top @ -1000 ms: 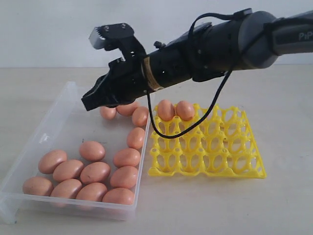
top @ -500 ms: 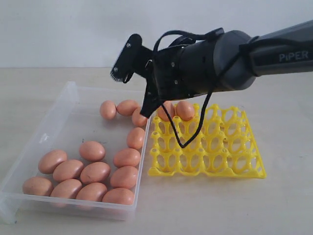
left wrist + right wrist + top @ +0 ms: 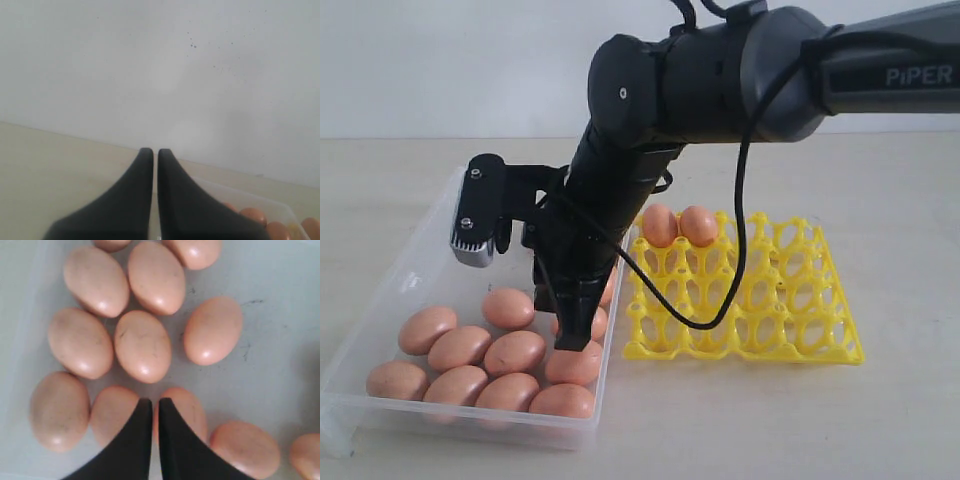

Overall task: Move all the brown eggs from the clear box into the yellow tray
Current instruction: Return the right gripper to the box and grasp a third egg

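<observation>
Several brown eggs lie in the clear box on the left; the right wrist view looks down on them. Two brown eggs sit in the back cups of the yellow tray. My right gripper points steeply down inside the box, its tips just over an egg by the box's right wall. Its jaws are shut with nothing between them; in the right wrist view the gripper hovers over two neighbouring eggs. My left gripper is shut and empty, facing a white wall, with the box corner and eggs at the frame edge.
The box and the tray stand side by side on a beige table. A black cable loops down from the right arm over the tray. A white wall closes the back.
The right arm has swung from level above the box's far end to pointing steeply down, and the gripper has dropped to a little above the eggs near the box's right wall.
</observation>
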Robot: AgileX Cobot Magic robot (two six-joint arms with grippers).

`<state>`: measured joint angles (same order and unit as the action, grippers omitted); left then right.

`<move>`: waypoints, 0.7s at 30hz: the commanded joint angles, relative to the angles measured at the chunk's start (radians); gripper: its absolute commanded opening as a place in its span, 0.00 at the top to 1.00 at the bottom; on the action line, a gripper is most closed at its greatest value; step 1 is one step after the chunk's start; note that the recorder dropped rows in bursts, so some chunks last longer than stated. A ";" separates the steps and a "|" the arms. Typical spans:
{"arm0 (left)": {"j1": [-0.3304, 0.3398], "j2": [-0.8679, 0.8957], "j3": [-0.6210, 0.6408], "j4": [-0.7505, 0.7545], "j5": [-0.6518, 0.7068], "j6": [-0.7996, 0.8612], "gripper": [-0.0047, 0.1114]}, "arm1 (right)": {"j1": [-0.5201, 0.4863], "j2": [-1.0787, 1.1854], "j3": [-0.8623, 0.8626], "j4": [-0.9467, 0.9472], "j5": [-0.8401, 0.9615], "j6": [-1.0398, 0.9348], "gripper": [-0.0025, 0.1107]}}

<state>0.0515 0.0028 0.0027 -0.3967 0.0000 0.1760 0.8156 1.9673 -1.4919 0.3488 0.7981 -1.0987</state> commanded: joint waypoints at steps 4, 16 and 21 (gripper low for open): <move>-0.004 -0.003 -0.003 -0.005 0.000 0.006 0.93 | -0.004 -0.001 -0.006 -0.037 -0.018 -0.023 0.58; -0.004 -0.003 -0.003 -0.005 0.000 0.006 0.93 | -0.004 0.070 -0.006 -0.119 -0.075 0.079 0.47; -0.004 -0.003 -0.003 -0.005 0.000 0.006 0.93 | -0.004 0.122 -0.006 -0.172 -0.121 0.081 0.47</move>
<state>0.0515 0.0028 0.0027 -0.3967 0.0000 0.1760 0.8156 2.0740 -1.4943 0.2014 0.6990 -1.0182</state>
